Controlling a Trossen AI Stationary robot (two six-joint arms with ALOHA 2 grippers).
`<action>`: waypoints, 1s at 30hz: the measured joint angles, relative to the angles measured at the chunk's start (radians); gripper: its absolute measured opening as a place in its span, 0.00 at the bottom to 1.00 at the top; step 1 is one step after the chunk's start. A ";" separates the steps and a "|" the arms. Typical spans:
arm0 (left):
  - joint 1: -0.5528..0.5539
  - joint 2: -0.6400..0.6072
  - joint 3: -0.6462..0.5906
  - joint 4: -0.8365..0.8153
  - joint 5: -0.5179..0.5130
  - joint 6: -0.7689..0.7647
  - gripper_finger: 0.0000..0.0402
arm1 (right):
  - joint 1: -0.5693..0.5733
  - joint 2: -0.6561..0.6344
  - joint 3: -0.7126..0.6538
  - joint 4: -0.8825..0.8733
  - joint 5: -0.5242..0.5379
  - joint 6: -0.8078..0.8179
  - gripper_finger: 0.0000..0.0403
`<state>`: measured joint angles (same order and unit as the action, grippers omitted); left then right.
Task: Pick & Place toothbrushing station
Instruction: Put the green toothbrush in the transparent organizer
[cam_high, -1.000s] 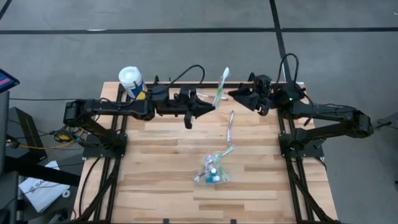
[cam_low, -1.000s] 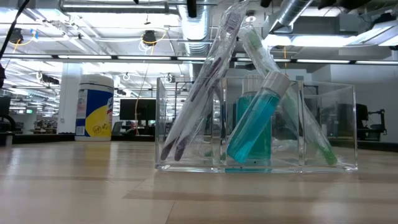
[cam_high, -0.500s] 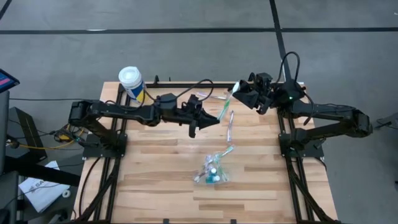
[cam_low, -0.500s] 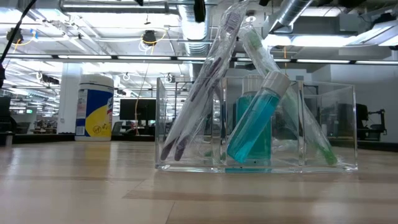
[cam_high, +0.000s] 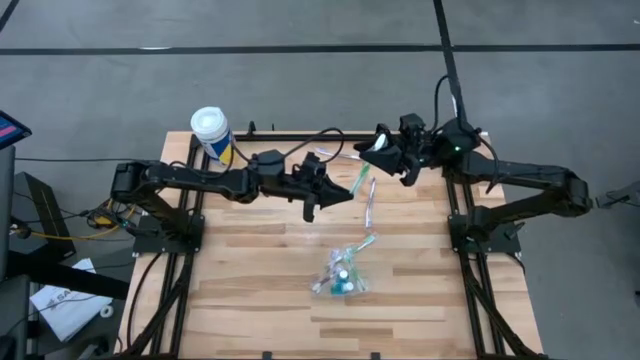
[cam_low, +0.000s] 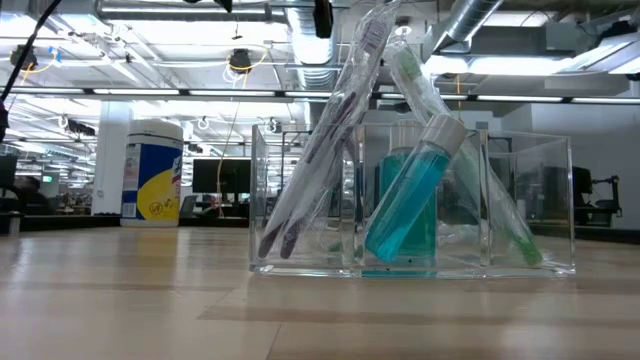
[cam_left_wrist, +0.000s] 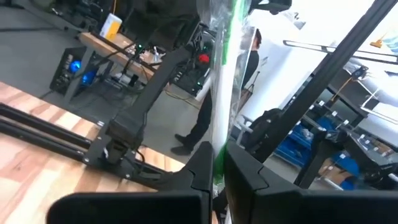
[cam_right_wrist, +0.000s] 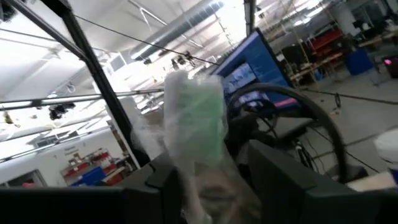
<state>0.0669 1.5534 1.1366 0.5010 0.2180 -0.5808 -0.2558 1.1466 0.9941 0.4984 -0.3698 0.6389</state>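
A green toothbrush (cam_high: 358, 172) in a clear wrapper hangs above the table's far middle, with my left gripper (cam_high: 343, 190) shut on it. My right gripper (cam_high: 371, 152) is open; its fingers (cam_right_wrist: 273, 177) stand on either side of the brush's wrapped upper end (cam_right_wrist: 194, 118). The clear plastic organizer (cam_high: 339, 277) stands on the table's near middle. It holds a purple toothbrush (cam_low: 320, 150), a green one (cam_low: 470, 180) and a teal tube (cam_low: 408, 205), all leaning in it. Two more wrapped toothbrushes lie flat on the table. My left gripper pinches the wrapped green toothbrush's lower part (cam_left_wrist: 217, 155) between its two fingers (cam_left_wrist: 202, 171). The fingers come level from the table's left and lie across the brush. The brush is lifted clear and slants up toward the far right. My right gripper has the wrapper's upper end between its fingers; whether they touch it I cannot tell.
A white-capped canister with a yellow label (cam_high: 211, 132) stands at the table's far left corner. Bare wood (cam_high: 250, 290) lies to the left and right of the organizer.
My left gripper has carried the green toothbrush a little toward the table's near edge and right, and the brush has tipped, its upper end coming lower and nearer. My right gripper has gone toward the table's left, up to that upper end.
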 joint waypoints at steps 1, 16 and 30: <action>0.000 -0.001 0.000 0.001 -0.001 0.005 0.02 | -0.007 -0.007 -0.001 -0.010 -0.003 -0.002 0.39; 0.006 -0.015 0.000 -0.004 0.023 0.004 0.02 | -0.040 -0.048 0.000 -0.011 -0.003 -0.003 0.37; 0.008 -0.015 0.000 -0.006 0.016 0.033 0.05 | -0.032 -0.049 0.000 -0.020 -0.007 -0.114 0.02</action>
<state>0.0748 1.5383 1.1370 0.4953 0.2337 -0.5478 -0.2874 1.0981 0.9939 0.4786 -0.3767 0.5253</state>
